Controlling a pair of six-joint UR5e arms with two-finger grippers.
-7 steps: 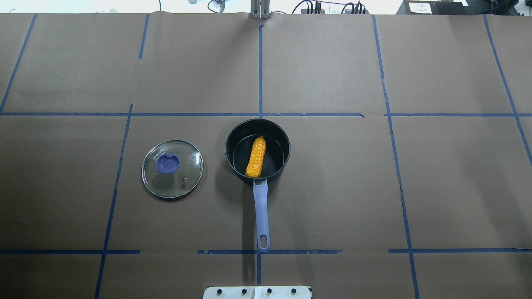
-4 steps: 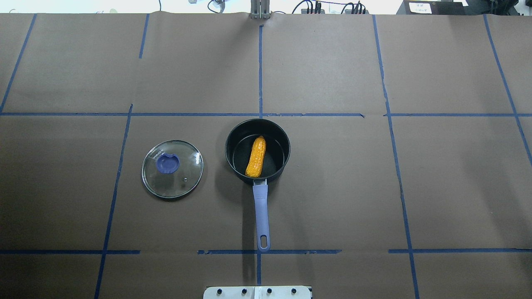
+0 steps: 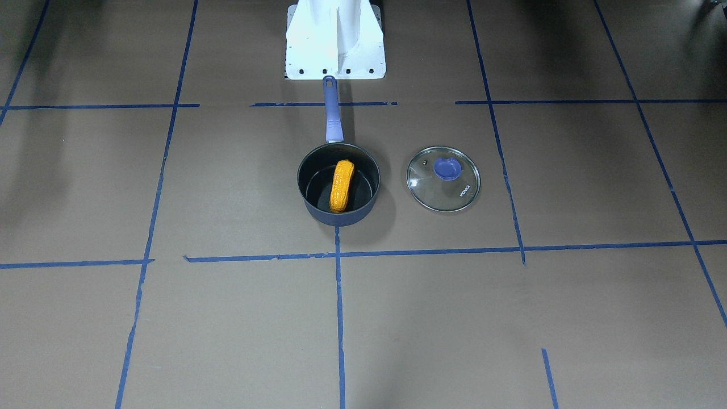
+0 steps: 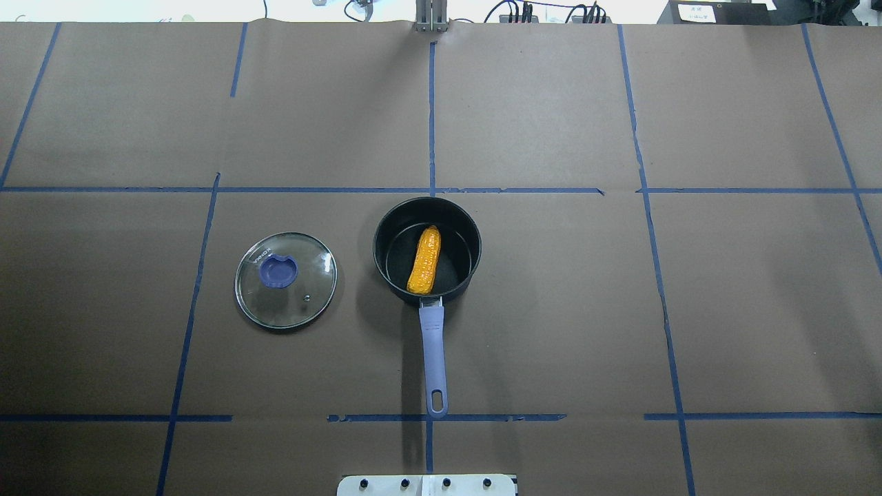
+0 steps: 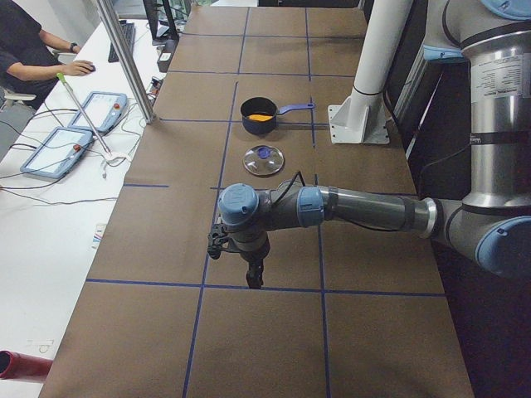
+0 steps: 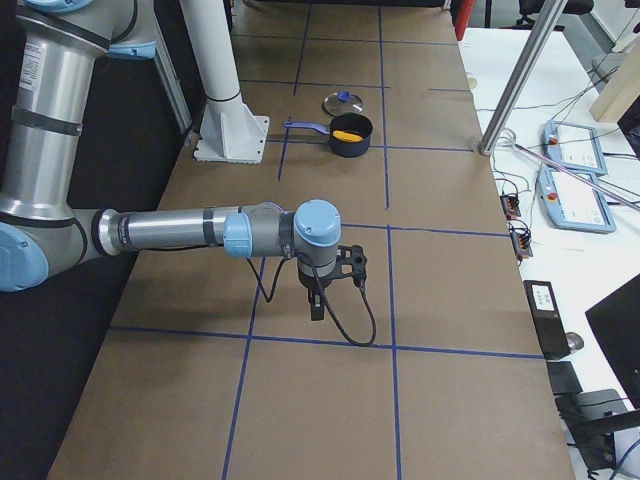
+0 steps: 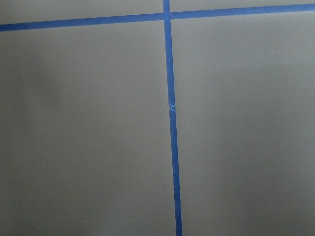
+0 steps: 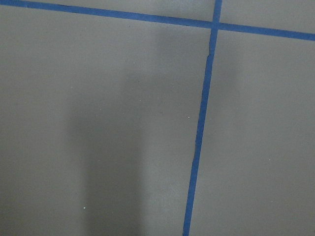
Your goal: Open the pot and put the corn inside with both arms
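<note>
The dark navy pot (image 4: pixel 457 253) stands open near the table's middle, its purple-blue handle (image 4: pixel 433 358) pointing toward the robot base. The orange-yellow corn (image 4: pixel 424 260) lies inside it, also seen in the front-facing view (image 3: pixel 341 185). The glass lid (image 4: pixel 306 288) lies flat on the table beside the pot (image 3: pixel 364 190), apart from it. The left gripper (image 5: pixel 255 278) hangs well above the table far from the pot, toward the table's left end. The right gripper (image 6: pixel 316 306) hangs likewise toward the right end. I cannot tell whether either is open or shut.
The white base pedestal (image 3: pixel 335 40) stands just behind the pot handle's tip. Blue tape lines cross the brown table cover. Teach pendants (image 5: pixel 58 149), a metal post (image 5: pixel 124 58) and a seated operator (image 5: pixel 25 41) are along the far side.
</note>
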